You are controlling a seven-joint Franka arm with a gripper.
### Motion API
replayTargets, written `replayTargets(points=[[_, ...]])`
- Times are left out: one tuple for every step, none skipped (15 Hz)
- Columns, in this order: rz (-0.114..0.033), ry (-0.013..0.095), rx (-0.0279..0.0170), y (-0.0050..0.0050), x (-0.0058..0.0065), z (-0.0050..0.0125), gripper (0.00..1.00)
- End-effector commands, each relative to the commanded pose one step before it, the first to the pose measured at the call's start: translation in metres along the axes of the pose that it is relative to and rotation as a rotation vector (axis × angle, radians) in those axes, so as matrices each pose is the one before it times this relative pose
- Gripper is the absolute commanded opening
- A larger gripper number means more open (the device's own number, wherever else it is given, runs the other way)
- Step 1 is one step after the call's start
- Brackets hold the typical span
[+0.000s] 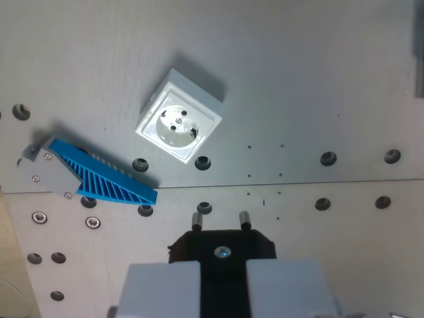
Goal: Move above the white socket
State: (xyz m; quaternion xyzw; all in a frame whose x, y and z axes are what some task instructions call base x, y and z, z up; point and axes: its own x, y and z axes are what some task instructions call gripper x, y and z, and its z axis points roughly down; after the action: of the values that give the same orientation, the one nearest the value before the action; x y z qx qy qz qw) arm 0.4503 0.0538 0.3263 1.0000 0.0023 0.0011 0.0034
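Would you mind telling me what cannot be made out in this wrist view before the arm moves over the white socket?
- Gripper: the fingers run off the bottom edge, so their lower part is cut off.
- Black plug: its body is largely covered by the fingers; only the front and two pins show.
- White socket: its contact holes are too small to read.
- Blue ribbed part: its far end sits behind a grey bracket.

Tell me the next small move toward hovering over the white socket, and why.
Probably shift toward the wrist view's upper left. The white socket sits up and left of the gripper, which holds a black plug with its two pins pointing past the socket's right side, so the two aren't aligned yet.
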Motion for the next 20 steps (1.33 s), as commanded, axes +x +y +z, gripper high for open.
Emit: replayTargets(points=[[0.0008, 0.001, 0.00023, 0.00004, -0.00013, -0.00033, 0.0], [-0.0001, 0.0002, 0.00013, 0.0, 0.0, 0.0, 0.0], [-0.0004, -0.0004, 0.00007, 0.0, 0.0, 0.00002, 0.0], [-0.0008, 0.0002, 0.00008, -0.00001, -0.00001, 0.00006, 0.0], [-0.0025, 0.0005, 0.00024, -0.00002, -0.00003, 0.00013, 0.0], [-0.0036, -0.0001, 0.00012, -0.00004, -0.00005, 0.00022, 0.0], [-0.0047, 0.0, 0.00019, -0.00006, -0.00008, 0.00034, 0.0], [-0.007, 0.0004, 0.00011, -0.00009, -0.00012, 0.0005, 0.0], [-0.0086, 0.0004, 0.00001, -0.00012, -0.00017, 0.00069, 0.0], [-0.009, 0.0012, 0.00041, -0.00015, -0.00022, 0.00091, 0.0], [-0.0115, 0.0027, 0.00018, -0.00017, -0.00028, 0.00114, 0.0], [-0.0122, 0.003, 0.00029, -0.00019, -0.00035, 0.00138, 0.0], [-0.0141, 0.004, 0.00064, -0.00021, -0.00042, 0.00164, 0.0], [-0.0128, 0.0049, 0.00053, -0.00026, -0.00051, 0.00194, 0.0], [-0.0125, 0.0056, 0.00026, -0.00033, -0.0006, 0.00224, 0.0], [-0.0133, 0.0053, -0.00024, -0.00033, -0.00058, 0.00207, 0.0], [-0.0163, 0.0078, 0.00015, -0.00037, -0.00068, 0.00233, 0.0], [-0.0131, 0.0079, -0.00011, -0.00041, -0.00078, 0.00259, 0.0], [-0.0157, 0.0081, -0.00031, -0.00047, -0.00088, 0.00284, 0.0], [-0.0183, 0.0076, -0.00045, -0.00053, -0.00096, 0.00312, 0.0]])
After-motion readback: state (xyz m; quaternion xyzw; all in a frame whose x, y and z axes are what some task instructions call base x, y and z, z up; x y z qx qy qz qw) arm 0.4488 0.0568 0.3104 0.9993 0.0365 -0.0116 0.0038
